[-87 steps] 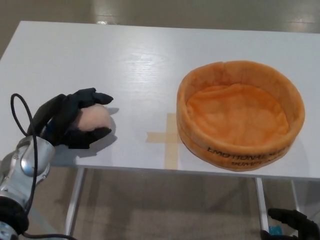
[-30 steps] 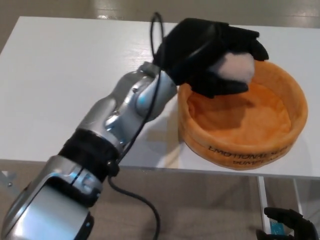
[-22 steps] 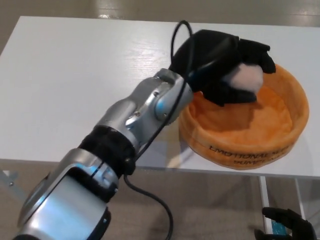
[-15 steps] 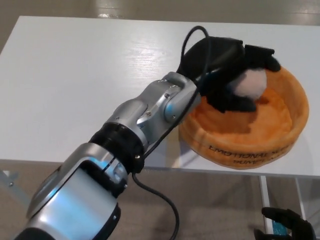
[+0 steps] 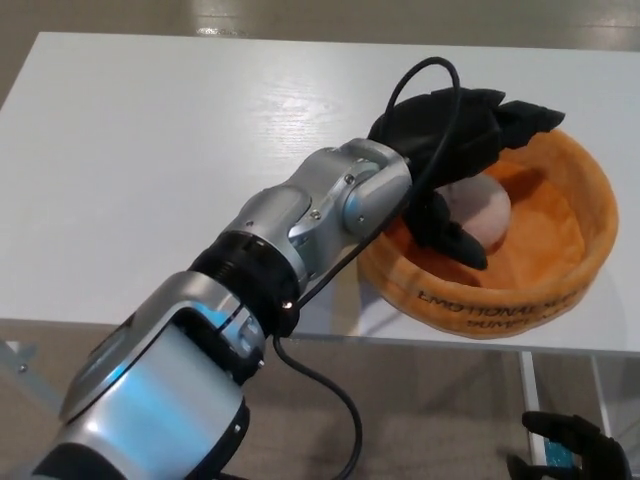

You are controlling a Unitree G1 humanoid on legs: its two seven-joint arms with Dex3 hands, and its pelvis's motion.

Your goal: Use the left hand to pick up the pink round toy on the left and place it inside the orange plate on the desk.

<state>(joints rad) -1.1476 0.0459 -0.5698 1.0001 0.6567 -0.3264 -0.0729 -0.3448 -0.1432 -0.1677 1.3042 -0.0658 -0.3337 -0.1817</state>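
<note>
Your left arm reaches in from the lower left of the head view and runs diagonally up and to the right across the counter (image 5: pixel 150 150), its silver forearm passing over the near left rim of the orange plate (image 5: pixel 560 300). A black cable loops from the forearm up over the wrist. The left robot hand (image 5: pixel 455 160) sits above the left part of the plate, palm turned down toward the bowl of it. Its fingers (image 5: pixel 525 115) are spread and stretched out toward the far rim, and the thumb (image 5: pixel 455 240) points down toward the near side of the plate, so the hand is opened wide rather than wrapped around anything. The pink round toy (image 5: pixel 478 208) lies inside the orange plate, on its soft floor, just under the palm and between the fingers above and the thumb below. You can see the toy's right side clear of the hand; whether the palm or thumb touches its left side cannot be told from this view. The plate itself stands on the right side of the white counter, close to the near edge, with dark lettering on its front wall. Your right robot hand (image 5: pixel 570 450) shows only as dark fingertips at the bottom right corner, below the counter edge, and you cannot tell how far it is opened.
</note>
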